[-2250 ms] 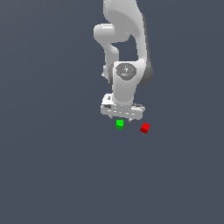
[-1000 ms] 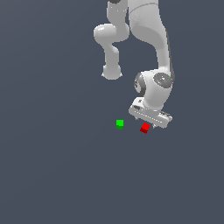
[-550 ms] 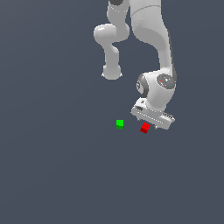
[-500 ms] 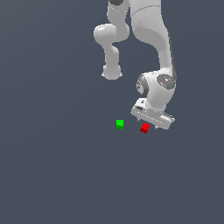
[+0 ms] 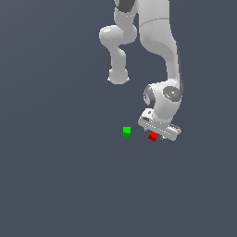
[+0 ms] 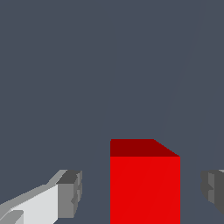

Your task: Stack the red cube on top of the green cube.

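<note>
The red cube lies on the dark floor, partly hidden under the white gripper in the exterior view. In the wrist view the red cube stands between the two grey fingertips, with a gap on each side, so the gripper is open around it and not touching it. The green cube sits on the floor a short way off, toward the exterior view's left of the red cube. It is out of the wrist view.
The white arm rises above the gripper toward the top of the exterior view. The plain dark grey floor surrounds both cubes, and no other objects show on it.
The gripper moved from above the green cube to the exterior view's right and came down over the red cube. In the last half second it sank only slightly. Both cubes stayed put.
</note>
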Motion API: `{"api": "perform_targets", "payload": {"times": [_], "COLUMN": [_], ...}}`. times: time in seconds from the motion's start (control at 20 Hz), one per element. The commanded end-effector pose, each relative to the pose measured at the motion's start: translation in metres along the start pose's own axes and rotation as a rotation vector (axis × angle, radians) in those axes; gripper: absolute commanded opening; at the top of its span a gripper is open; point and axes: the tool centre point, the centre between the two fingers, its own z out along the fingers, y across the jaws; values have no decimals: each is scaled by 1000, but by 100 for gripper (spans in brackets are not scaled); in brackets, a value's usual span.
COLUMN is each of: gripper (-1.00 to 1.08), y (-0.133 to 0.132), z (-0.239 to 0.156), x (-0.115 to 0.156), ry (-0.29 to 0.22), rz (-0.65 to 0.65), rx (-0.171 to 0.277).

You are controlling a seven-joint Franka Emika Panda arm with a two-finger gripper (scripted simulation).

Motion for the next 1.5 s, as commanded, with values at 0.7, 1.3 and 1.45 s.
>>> {"api": "perform_targets", "payload": {"times": [0.7, 1.3, 1.45], "gripper": [-100, -100, -100], "y": [-1, 0, 0], "z": [17, -14, -36], "x": [1, 0, 0], "ry": [0, 0, 0], "rz": [1, 1, 1], "rx": [0, 0, 0]}}
